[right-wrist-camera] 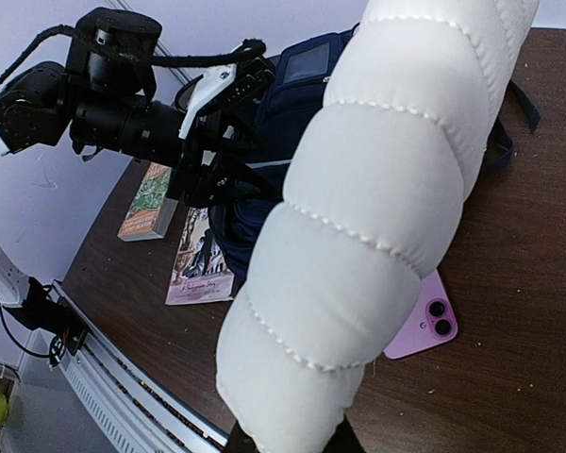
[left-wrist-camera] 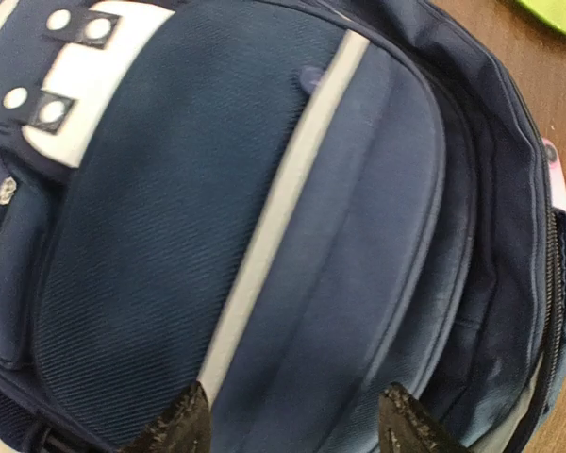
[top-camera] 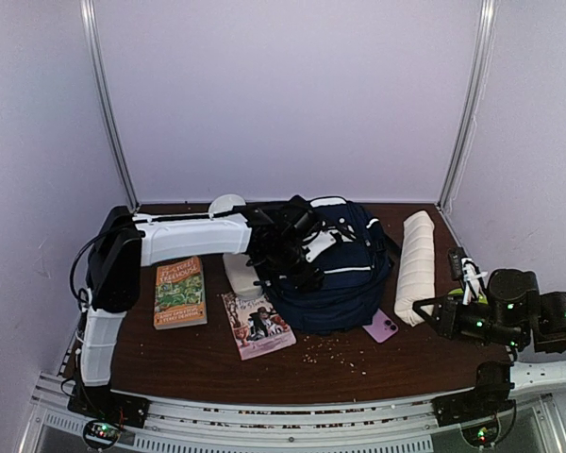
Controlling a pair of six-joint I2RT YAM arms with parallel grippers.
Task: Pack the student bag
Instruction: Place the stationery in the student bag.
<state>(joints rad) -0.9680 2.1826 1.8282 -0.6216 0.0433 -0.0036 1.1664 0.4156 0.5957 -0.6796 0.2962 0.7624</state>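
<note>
The student bag (top-camera: pixel 344 283) lies in the middle of the table, navy with white stripes and white buckle patches (left-wrist-camera: pixel 85 66). My left gripper (top-camera: pixel 300 247) hovers over its front panel (left-wrist-camera: pixel 170 236). The two dark fingertips (left-wrist-camera: pixel 184 425) stand apart with only bag fabric showing between them, so the left gripper (left-wrist-camera: pixel 292 429) is open and empty. My right gripper (top-camera: pixel 424 308) is shut on the near end of a white quilted pouch (top-camera: pixel 417 262), which lies to the right of the bag. In the right wrist view the pouch (right-wrist-camera: pixel 377 217) fills the middle, pinched at its bottom end by the gripper (right-wrist-camera: pixel 291 444).
A pink phone (top-camera: pixel 380 327) lies camera-up between the bag and the pouch. A green book (top-camera: pixel 179 293) and a purple-covered book (top-camera: pixel 258 324) lie left of the bag. A white object (top-camera: pixel 238 274) sits under the left arm. Crumbs dot the front of the table.
</note>
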